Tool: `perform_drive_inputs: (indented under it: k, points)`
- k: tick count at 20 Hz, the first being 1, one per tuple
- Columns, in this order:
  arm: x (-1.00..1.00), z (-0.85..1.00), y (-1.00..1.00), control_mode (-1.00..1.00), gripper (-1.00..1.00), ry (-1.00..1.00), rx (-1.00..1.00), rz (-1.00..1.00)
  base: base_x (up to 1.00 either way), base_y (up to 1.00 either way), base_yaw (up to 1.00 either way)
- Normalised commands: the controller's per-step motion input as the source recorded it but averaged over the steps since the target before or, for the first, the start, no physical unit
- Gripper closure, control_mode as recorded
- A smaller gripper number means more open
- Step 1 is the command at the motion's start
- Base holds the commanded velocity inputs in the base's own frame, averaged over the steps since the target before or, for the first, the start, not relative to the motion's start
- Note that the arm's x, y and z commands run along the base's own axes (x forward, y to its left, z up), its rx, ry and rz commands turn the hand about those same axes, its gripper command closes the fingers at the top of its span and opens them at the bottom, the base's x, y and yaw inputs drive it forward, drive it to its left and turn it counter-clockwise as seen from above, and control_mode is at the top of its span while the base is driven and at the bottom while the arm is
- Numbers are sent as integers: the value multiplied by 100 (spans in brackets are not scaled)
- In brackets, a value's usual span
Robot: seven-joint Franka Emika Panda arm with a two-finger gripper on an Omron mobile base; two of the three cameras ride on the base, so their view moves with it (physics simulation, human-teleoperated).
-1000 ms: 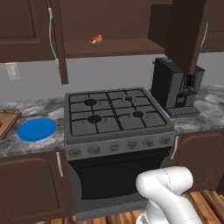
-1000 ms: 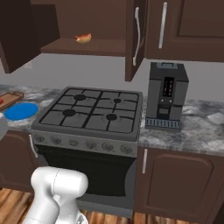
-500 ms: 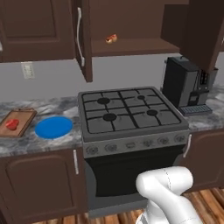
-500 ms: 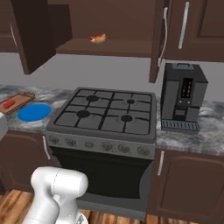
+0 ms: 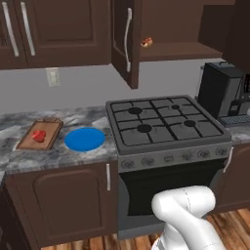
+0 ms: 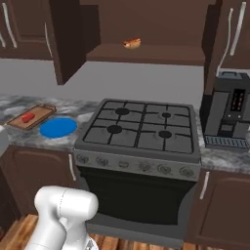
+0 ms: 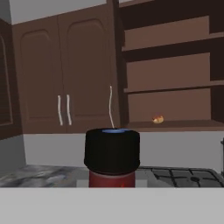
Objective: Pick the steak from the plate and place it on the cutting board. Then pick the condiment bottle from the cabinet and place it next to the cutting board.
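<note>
The steak (image 5: 39,135) (image 6: 28,117) lies on the wooden cutting board (image 5: 50,142) (image 6: 42,113) at the left end of the counter. Beside the board, on its right, the blue plate (image 5: 85,139) (image 6: 58,127) is bare. The cabinet (image 5: 125,44) (image 6: 146,53) above the stove has its door open. In the hand view the condiment bottle (image 7: 112,151) stands upright right in front of the camera, black cap over red sauce. It hangs in the air in my gripper, which is shut on it; the fingers are hidden.
A hot dog in a bun (image 5: 146,42) (image 6: 132,43) (image 7: 158,118) lies on the cabinet's shelf. The gas stove (image 5: 161,122) (image 6: 141,127) fills the middle of the counter. A black coffee machine (image 5: 219,90) (image 6: 232,110) stands to its right.
Both base views have slid along the counter to the left, so the base has driven that way. The cutting board and plate have come fully into view; nothing on the counter has moved.
</note>
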Motion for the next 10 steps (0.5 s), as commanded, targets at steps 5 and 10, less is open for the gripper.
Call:
perform_drive_inputs:
  k: [5,10]
  points:
    - [0,0,0,100,100,0,0,0,-14,63,0]
    - [0,0,0,100,100,0,0,0,-13,61,0]
